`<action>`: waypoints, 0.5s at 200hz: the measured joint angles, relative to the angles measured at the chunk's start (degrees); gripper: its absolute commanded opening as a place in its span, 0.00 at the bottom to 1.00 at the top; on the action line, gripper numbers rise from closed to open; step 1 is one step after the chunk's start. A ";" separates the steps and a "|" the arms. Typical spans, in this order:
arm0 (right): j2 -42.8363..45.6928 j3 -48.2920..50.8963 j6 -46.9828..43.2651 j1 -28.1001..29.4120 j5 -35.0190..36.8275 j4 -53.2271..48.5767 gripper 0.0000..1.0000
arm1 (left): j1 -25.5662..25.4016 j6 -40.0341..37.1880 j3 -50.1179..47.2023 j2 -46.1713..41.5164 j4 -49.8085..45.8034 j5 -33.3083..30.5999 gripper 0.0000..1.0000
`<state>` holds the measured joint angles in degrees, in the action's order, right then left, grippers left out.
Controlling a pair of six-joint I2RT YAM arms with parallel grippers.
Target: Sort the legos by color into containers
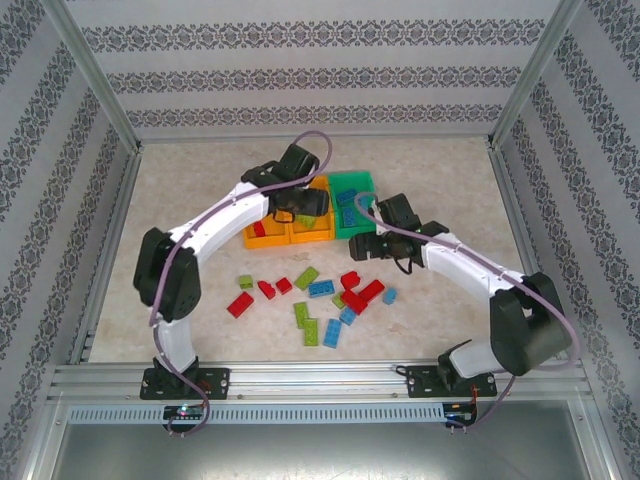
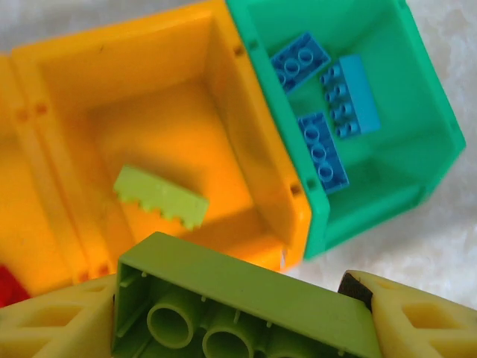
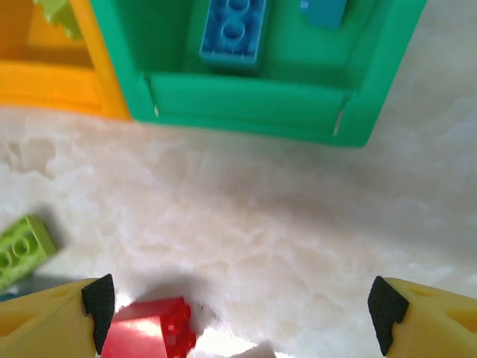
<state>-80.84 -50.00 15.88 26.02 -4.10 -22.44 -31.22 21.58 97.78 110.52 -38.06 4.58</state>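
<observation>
**Top view.**
- Three bins stand in a row at the far middle of the surface [image 1: 200,200]: left orange bin [image 1: 250,242], middle orange bin [image 1: 312,237], green bin [image 1: 352,182].
- The left pincer [image 1: 300,208] hangs over the middle orange bin.
- The right pincer [image 1: 372,246] is at the green bin's near end.
- Loose bricks [image 1: 321,288]: roughly fifteen, red, blue and lime mixed, scattered between the bins and the arm bases.

**Left wrist view.**
- The left pincer is clamped on a held lime brick [image 2: 246,298], above the near rim of the middle orange bin.
- That bin holds one binned lime brick [image 2: 160,196].
- The green bin holds three blue bricks [image 2: 322,149].
- A red sliver [image 2: 9,287] shows at the corner, in the left orange bin.

**Right wrist view.**
- The right pincer is spread wide and grips nothing, low over the surface.
- A red brick [image 3: 149,332] lies just beside one pad.
- A stray lime brick [image 3: 22,246] lies at the left edge.

**Progress (judged).**
- The scheme appears set: red to the left orange bin, lime to the middle one, blue to the green bin.
- About five bricks are binned and one more is ready to drop.
- Most bricks are left to sort, so the task is in its first third.
</observation>
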 measured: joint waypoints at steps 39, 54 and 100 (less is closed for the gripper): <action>5.16 4.00 -0.72 4.17 0.35 -0.20 0.89 | 2.08 -2.25 9.77 9.55 -2.19 2.84 0.70; 6.67 5.03 -1.25 5.25 -0.52 -0.28 0.88 | 2.51 -2.34 12.04 12.09 -3.21 3.37 0.72; 9.49 7.06 -2.43 9.53 -3.58 -2.29 0.84 | 2.84 -1.97 12.96 14.14 -5.40 4.74 0.79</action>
<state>-71.35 -42.94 13.45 35.55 -7.68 -24.73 -28.38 19.62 110.74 124.66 -43.46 9.32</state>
